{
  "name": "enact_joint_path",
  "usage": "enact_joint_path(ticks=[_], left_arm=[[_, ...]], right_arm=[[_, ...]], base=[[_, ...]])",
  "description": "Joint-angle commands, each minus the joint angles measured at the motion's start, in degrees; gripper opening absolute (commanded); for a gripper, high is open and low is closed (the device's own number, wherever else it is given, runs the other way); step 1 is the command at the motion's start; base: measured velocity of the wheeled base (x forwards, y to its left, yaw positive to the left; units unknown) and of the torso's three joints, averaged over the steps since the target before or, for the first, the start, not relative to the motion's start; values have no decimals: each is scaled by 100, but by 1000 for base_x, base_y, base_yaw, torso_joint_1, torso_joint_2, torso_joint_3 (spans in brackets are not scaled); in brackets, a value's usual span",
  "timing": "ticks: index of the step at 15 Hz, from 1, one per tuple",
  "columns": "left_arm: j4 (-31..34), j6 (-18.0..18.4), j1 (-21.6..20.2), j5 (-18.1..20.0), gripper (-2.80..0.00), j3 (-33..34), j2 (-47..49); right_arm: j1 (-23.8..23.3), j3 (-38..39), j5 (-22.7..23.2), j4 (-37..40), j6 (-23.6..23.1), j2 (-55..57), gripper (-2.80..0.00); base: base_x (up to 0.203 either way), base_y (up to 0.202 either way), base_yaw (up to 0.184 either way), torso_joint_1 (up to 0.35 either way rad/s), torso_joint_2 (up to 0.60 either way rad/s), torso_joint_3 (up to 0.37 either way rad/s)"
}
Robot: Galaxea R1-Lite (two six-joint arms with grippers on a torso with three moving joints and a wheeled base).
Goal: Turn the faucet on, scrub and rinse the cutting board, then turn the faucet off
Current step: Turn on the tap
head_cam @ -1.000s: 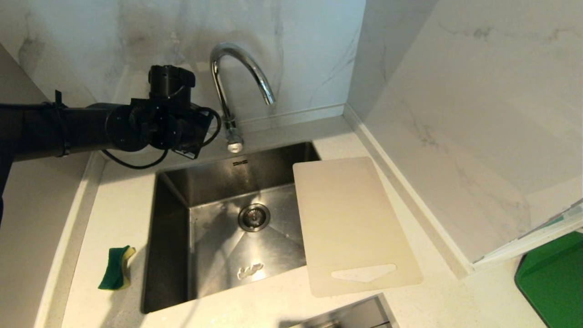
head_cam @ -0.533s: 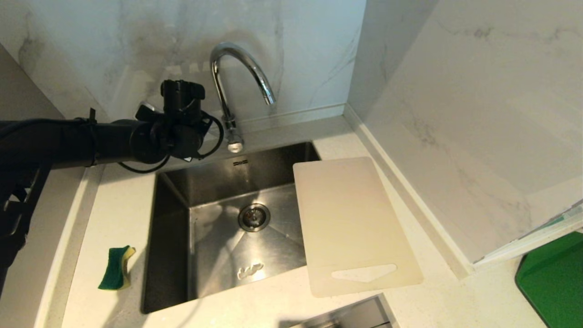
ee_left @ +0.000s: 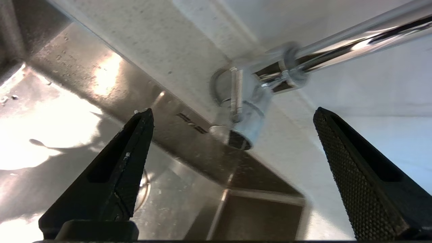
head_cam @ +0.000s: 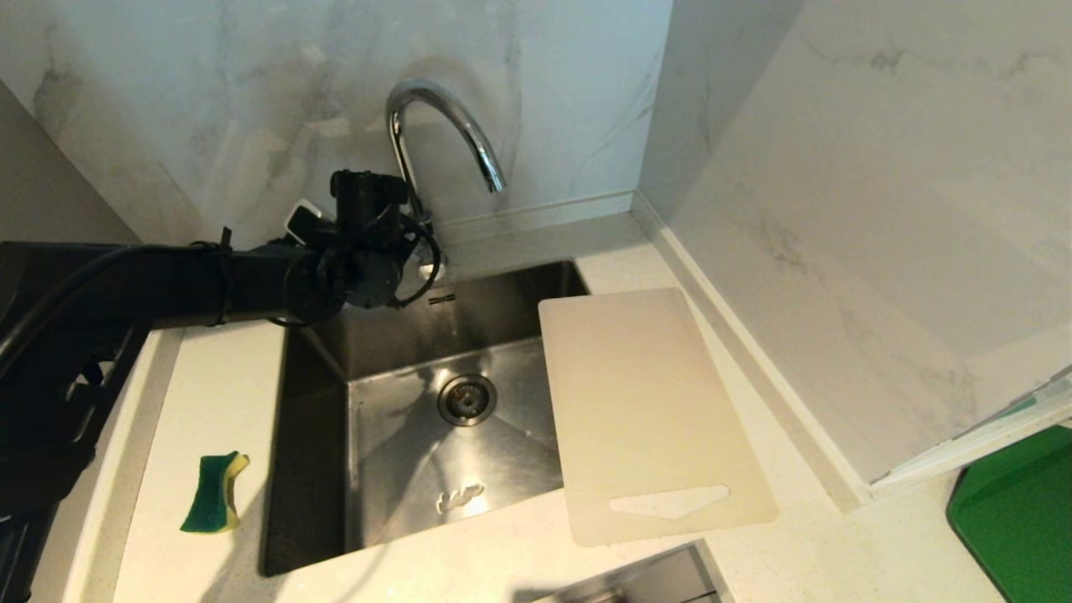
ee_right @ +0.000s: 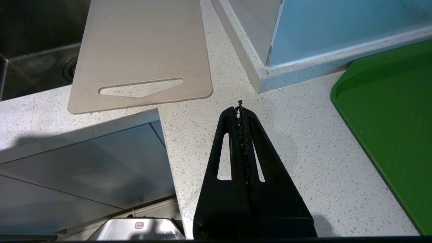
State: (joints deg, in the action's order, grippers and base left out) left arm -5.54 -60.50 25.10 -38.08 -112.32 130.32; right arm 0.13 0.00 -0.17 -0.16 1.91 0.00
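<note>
The chrome faucet (head_cam: 435,117) stands behind the sink, and no water stream shows under its spout. My left gripper (ee_left: 233,110) is open wide just in front of the faucet's base (ee_left: 251,114), with the thin lever (ee_left: 236,96) in the gap between the fingertips and touching neither. In the head view the left arm (head_cam: 251,280) reaches in from the left and covers the base. The cream-white cutting board (head_cam: 645,410) lies flat on the sink's right edge, partly over the basin, handle cutout toward me. My right gripper (ee_right: 239,103) is shut and empty above the counter, near the board (ee_right: 141,50).
A green-and-yellow sponge (head_cam: 213,492) lies on the counter left of the steel sink (head_cam: 318,360). A dark green board (head_cam: 1022,511) sits at the far right. A marble wall block (head_cam: 837,251) borders the counter right of the cutting board.
My left arm has moved right and down toward the faucet's base, and its wrist has turned. The board, sponge and right arm have not moved.
</note>
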Motion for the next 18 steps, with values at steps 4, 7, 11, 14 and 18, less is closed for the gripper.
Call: enact_joint_path(ticks=[4,7,11,14,18], left_arm=[[-141,-33,-198,195,0,-34,395],[-214,19,-199,203,0,-35,424],[-317,81,-251,301,0,-44,580],[-332,82,-320,404,0,-44,582],[-329,91,-366,491,0,-44,609]], right_arm=[[4,9,-1,-2,3,9,-280],[4,9,-1,-2,3,9,-280],[-2,6,-1,-2,3,9,-280],[4,9,-1,-2,3,9,-280],[4,9,-1,-2,3,9,-280]], base=[[0,0,0,0,0,0],[0,0,0,0,0,0],[0,0,0,0,0,0],[0,0,0,0,0,0],[0,0,0,0,0,0]])
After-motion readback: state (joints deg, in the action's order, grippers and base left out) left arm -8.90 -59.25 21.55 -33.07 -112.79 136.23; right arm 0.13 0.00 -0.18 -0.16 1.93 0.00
